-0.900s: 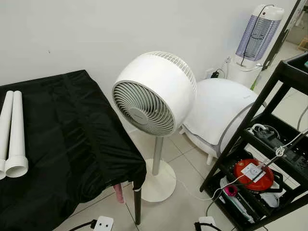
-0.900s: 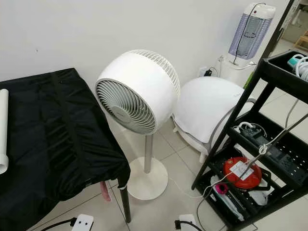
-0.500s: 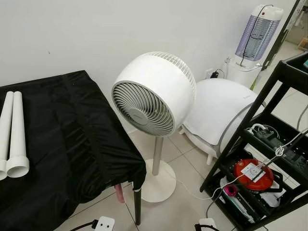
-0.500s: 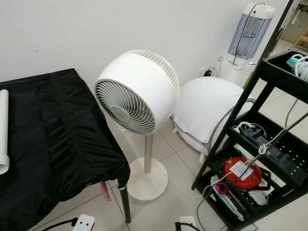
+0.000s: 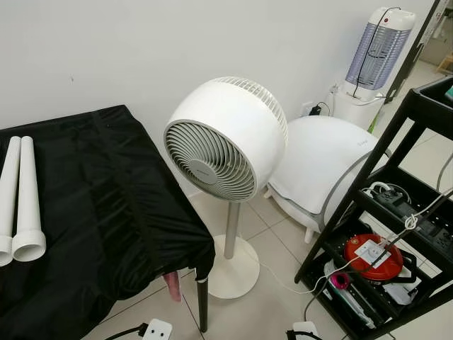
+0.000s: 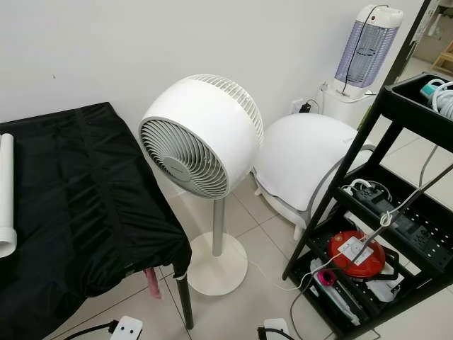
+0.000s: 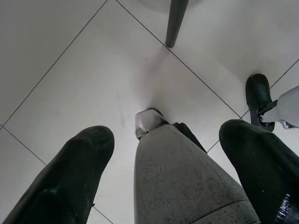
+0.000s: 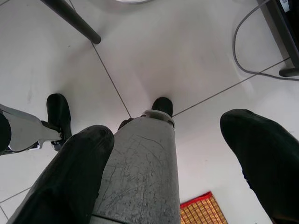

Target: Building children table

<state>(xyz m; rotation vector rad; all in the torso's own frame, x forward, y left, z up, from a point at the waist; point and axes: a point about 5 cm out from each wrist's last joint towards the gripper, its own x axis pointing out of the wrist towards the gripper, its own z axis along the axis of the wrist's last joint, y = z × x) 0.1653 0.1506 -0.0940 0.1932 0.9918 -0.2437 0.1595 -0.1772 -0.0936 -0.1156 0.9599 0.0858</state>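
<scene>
Two white plastic tubes (image 5: 27,198) with flared ends lie side by side on a table under a black cloth (image 5: 106,191), at the far left of the head views. One of the tubes (image 6: 6,191) sits at the left edge of the right eye view. Both arms hang idle over the tiled floor. My left gripper (image 7: 166,133) is open, its black fingers (image 7: 70,177) either side of my grey leg below. My right gripper (image 8: 166,129) is open too, holding nothing.
A white pedestal fan (image 5: 223,142) stands just right of the table's corner leg (image 5: 202,301). Behind it is a white domed appliance (image 5: 325,163) and an insect zapper (image 5: 379,49). A black shelf rack (image 5: 417,177) with cables fills the right. A power strip (image 5: 157,329) lies on a shelf of the rack.
The head view has drifted very slightly. Nothing in the scene has moved, and both arms stay hanging.
</scene>
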